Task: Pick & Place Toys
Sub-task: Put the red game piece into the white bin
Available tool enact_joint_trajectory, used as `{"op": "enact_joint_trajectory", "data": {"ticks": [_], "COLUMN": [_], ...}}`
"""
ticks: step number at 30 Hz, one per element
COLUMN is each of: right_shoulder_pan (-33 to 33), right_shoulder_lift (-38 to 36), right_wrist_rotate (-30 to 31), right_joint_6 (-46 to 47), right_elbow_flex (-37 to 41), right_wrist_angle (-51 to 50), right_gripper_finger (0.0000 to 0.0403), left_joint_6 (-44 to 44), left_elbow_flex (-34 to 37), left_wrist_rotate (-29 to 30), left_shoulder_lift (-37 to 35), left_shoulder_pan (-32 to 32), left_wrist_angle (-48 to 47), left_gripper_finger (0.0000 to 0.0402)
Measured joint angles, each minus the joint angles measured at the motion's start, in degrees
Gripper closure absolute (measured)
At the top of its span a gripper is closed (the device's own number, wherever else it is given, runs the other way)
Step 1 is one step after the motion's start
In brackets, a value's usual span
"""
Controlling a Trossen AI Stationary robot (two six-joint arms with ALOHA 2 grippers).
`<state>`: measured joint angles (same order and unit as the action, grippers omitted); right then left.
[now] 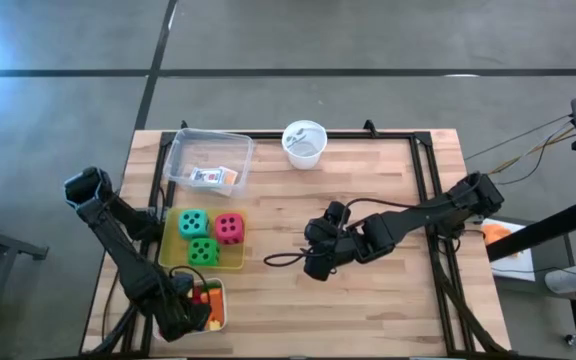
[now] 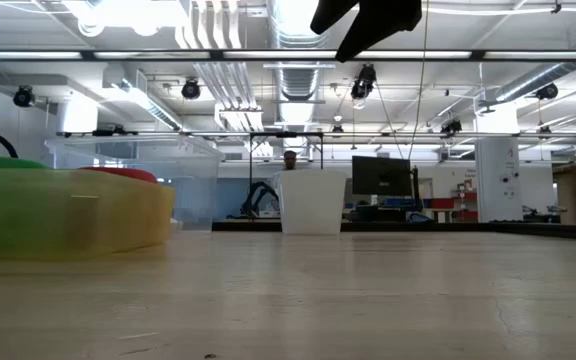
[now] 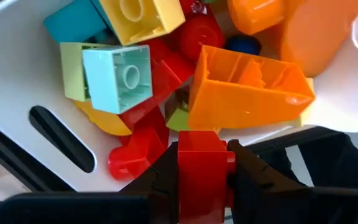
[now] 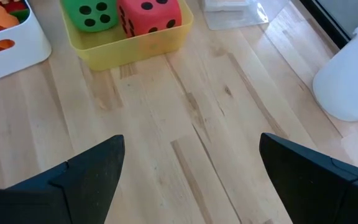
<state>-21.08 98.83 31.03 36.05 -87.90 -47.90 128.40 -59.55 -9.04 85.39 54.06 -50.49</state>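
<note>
A white tray near the table's front left holds several bright plastic blocks: orange, pale teal, yellow and red. My left gripper hangs right over this tray, pointing steeply down and shut on a red block. Three foam dice, teal, red and green, rest in a yellow tray. Card packs lie in a clear tray. My right gripper hovers open over bare wood at mid table. My left gripper pinches the red block's two opposite side faces between its two fingers. The fingers come from above, pointing steeply down. The block sits upright in the hold just over the pile in the white tray; I cannot tell whether it touches the blocks below.
A white round cup stands at the table's far edge, right of the clear tray. Bare wood stretches between my right gripper and the yellow tray. The right arm's own black cable loops in the air by the right gripper.
</note>
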Motion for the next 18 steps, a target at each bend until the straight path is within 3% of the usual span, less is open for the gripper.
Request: {"op": "enact_joint_trajectory", "data": {"ticks": [12, 18], "right_shoulder_pan": [0.0, 0.0], "right_shoulder_lift": [0.0, 0.0], "right_wrist_rotate": [-0.26, -0.9], "right_joint_6": [0.25, 0.22], "right_elbow_flex": [0.01, 0.02], "right_wrist_angle": [-0.35, -0.35], "right_gripper_finger": [0.0035, 0.0035], "left_joint_6": [0.48, 0.56], "left_elbow_flex": [1.47, 1.51], "left_wrist_rotate": [0.0, 0.0], "left_shoulder_lift": [-0.01, -0.01], "left_shoulder_pan": [0.0, -0.04], "left_wrist_angle": [0.29, 0.42], "left_gripper_finger": [0.0322, 0.0288]}}
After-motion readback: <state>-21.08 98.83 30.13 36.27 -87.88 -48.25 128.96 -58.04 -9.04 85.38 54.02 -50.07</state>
